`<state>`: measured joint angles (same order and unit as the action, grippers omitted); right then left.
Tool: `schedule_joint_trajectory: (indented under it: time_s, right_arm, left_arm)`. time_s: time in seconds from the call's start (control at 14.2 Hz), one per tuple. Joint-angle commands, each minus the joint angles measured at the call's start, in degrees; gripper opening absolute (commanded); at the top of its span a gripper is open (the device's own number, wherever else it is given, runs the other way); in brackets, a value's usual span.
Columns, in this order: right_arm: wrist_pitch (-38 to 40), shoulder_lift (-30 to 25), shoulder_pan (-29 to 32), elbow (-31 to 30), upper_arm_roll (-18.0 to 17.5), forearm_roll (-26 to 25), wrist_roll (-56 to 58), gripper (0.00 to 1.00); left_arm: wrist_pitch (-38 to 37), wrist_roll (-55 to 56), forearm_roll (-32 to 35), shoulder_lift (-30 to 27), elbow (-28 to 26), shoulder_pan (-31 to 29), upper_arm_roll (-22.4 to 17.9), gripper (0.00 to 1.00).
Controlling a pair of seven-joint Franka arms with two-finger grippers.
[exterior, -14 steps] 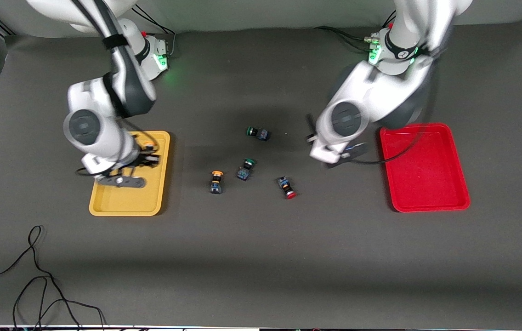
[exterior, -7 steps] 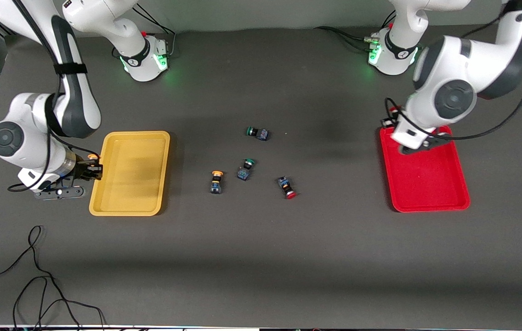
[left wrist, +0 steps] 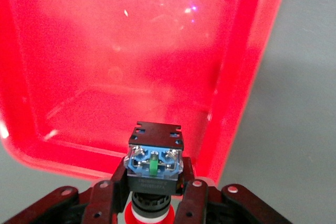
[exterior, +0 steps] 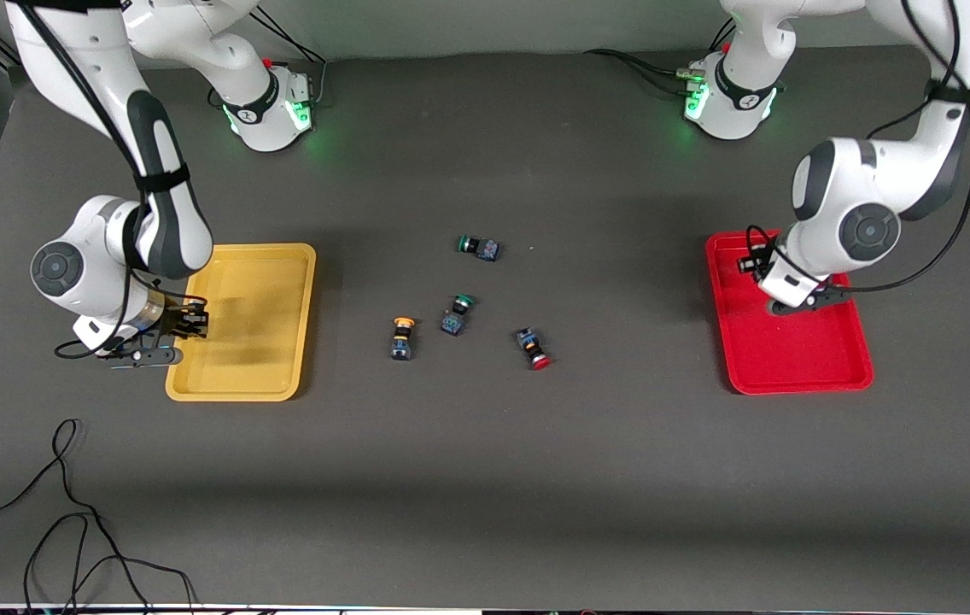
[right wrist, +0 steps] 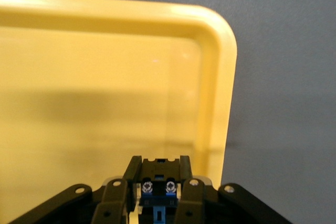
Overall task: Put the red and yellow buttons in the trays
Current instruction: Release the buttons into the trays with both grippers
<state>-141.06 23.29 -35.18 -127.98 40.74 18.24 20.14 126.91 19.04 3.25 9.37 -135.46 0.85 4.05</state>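
Both grippers clamped on loads, left gripper (left wrist: pixel 152 205) holding red-capped button (left wrist: pixel 154 163) over red tray (exterior: pixel 792 359), right gripper (right wrist: pixel 157 203) holding button (right wrist: pixel 157 190) at yellow tray (exterior: pixel 263 376) edge; centre inward, lower before releasing.

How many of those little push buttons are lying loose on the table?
4, mid-table: green-capped button farthest from the camera, green-capped one nearer, yellow-capped button toward the right arm's end, red-capped button toward the left arm's.

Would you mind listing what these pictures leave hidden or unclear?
- Right wrist view: the held button's cap colour, cut off by the bottom edge and flanked by the right end effector's fingers.
- Front view: the left end effector over the red tray, its button too small to make out.
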Motion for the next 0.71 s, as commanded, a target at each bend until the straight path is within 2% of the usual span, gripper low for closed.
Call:
schedule_joint_trajectory:
  time_s: [0.0,0.07,0.14,0.21,0.35,0.42,0.49,0.64]
  right_arm:
    - [-0.62,2.11,-0.16,1.86,-0.4,3.38,2.02,0.08]
    - [-0.09,2.2,-0.33,2.99,-0.4,3.47,1.84,0.62]
    - [0.78,2.55,0.02,4.66,-0.4,3.47,1.4,1.0]
    - [3.23,2.38,0.02,6.59,-0.31,3.47,0.61,1.0]
    - [10.16,1.85,-0.42,11.5,-0.05,3.47,-0.45,1.0]
    - [12.98,1.59,-0.42,13.88,0.04,3.38,-0.62,1.0]
    - [15.1,1.41,-0.68,15.99,0.04,3.12,-2.28,1.0]
    - [18.53,0.97,-3.73,18.55,-0.31,2.86,-8.15,1.0]
  left_arm:
    - [4.3,-0.67,1.24,3.8,-0.06,-1.11,0.78,0.0]
    - [5.44,-0.67,1.24,4.77,-0.06,-1.72,0.78,0.0]
    - [5.46,-0.67,1.41,5.3,0.02,-2.07,0.78,0.47]
    - [4.93,-0.67,1.41,4.96,0.11,-1.99,0.78,0.99]
    - [1.17,-0.67,1.33,3.03,1.68,-1.99,0.87,1.0]
    - [-3.38,-0.5,1.33,1.63,3.87,-1.73,1.13,1.0]
    - [-9.42,0.2,1.33,0.66,7.63,-1.03,1.57,1.0]
    - [-20.6,0.73,0.1,1.96,18.78,2.65,1.84,1.0]
